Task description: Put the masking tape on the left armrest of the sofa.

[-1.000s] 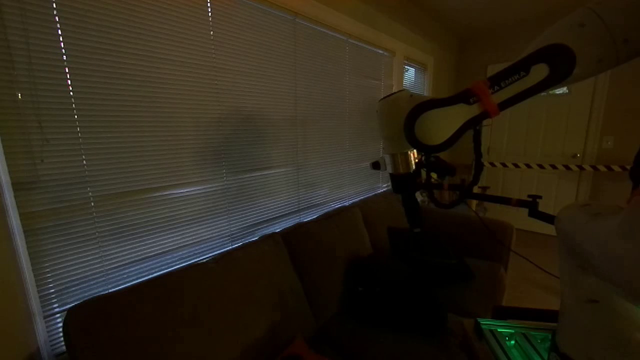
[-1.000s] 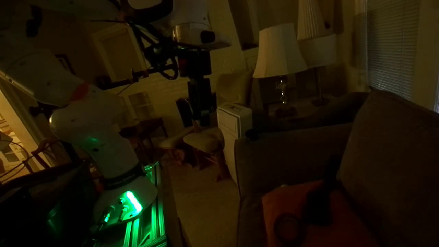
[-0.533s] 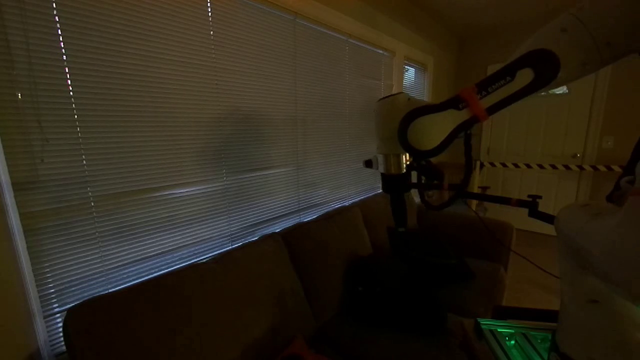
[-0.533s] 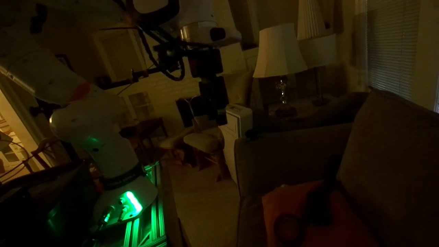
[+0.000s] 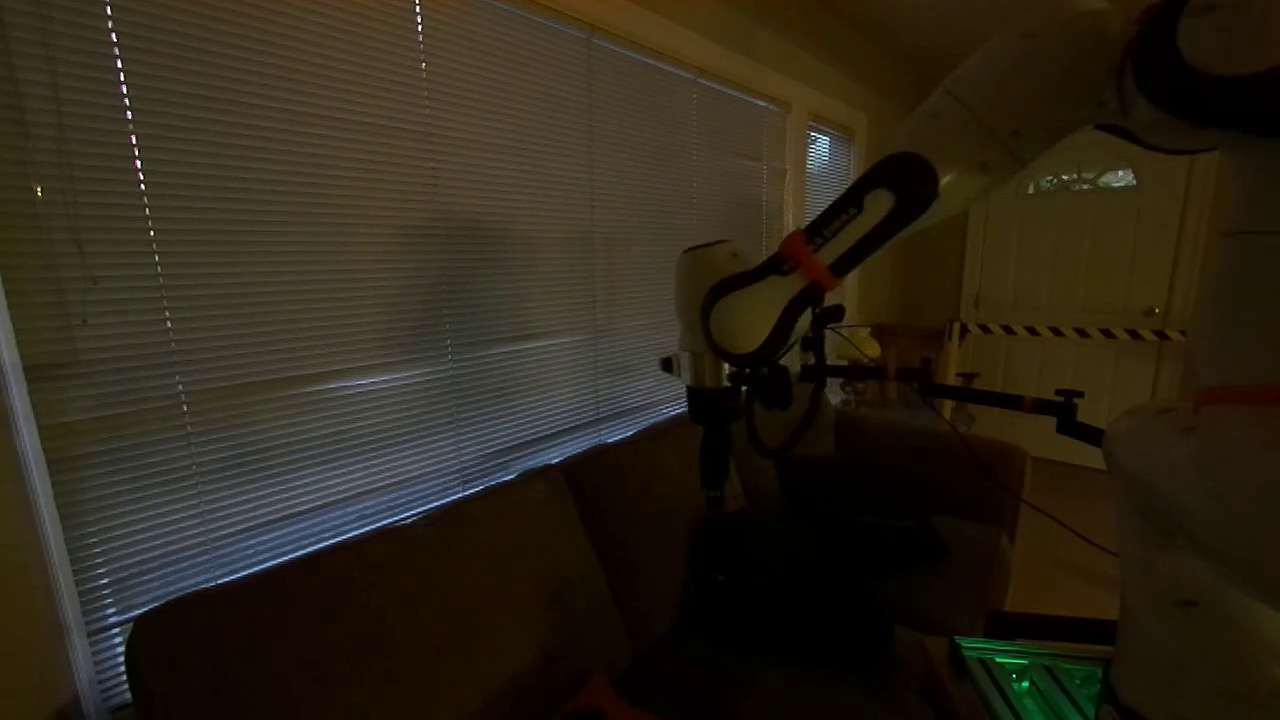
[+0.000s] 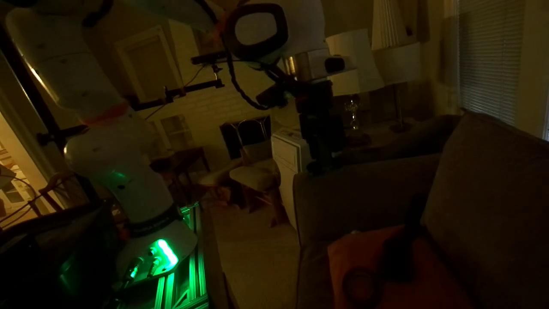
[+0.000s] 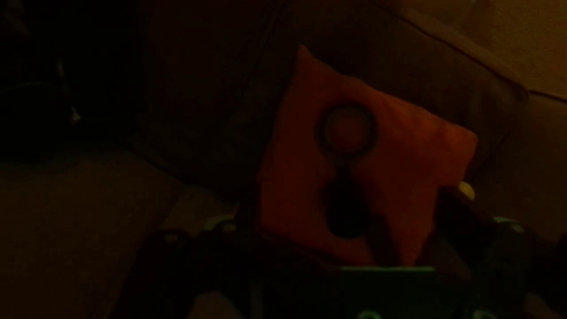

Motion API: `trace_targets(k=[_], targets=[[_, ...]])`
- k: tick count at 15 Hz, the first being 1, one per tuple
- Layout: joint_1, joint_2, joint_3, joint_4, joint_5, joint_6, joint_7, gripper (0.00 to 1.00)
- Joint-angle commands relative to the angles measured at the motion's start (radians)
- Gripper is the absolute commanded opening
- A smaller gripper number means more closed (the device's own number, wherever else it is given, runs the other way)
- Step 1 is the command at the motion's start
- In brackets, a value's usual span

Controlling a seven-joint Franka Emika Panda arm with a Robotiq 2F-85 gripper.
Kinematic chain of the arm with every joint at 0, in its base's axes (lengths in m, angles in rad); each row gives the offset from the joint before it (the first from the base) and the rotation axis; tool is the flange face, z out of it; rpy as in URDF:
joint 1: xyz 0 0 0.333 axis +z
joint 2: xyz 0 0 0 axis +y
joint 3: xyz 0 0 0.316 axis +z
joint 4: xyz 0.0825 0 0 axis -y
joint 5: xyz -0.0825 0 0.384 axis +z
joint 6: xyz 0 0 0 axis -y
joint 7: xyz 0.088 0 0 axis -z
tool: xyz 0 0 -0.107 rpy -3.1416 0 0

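Arm (image 5: 760,312), black-edged link: small, foreshortened lettering, "EMIKA" barely legible; an orange-red band (image 5: 810,262) wraps the link beside it.
Tool (image 7: 347,199): fingers spread wide, pointing down; in an exterior view its tip overlaps the armrest (image 6: 369,184), contact cannot be told.
Dark ring (image 7: 321,130), likely the masking tape, too dim to confirm: on an orange pillow (image 7: 407,159), near its upper edge in the wrist view.
Black object (image 7: 347,215), unidentified: same pillow, nearer the lower edge.
Pillow: on the sofa (image 5: 440,580) seat, beside the armrest.
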Motion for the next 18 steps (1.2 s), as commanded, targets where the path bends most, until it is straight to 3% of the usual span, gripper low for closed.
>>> trace_targets(k=[1, 6, 8, 15, 18], targets=[[-0.008, 0.244, 0.025, 0.180, 0.099, -0.017, 0.004, 1.00], [-0.042, 0.437, 0.047, 0.284, 0.062, -0.012, 0.082, 1.00], [-0.049, 0.400, 0.057, 0.251, 0.059, -0.003, 0.068, 1.00], [-0.059, 0.453, 0.056, 0.281, 0.050, -0.003, 0.090, 1.00], [-0.081, 0.560, 0.071, 0.309, 0.074, 0.011, 0.069, 1.00]])
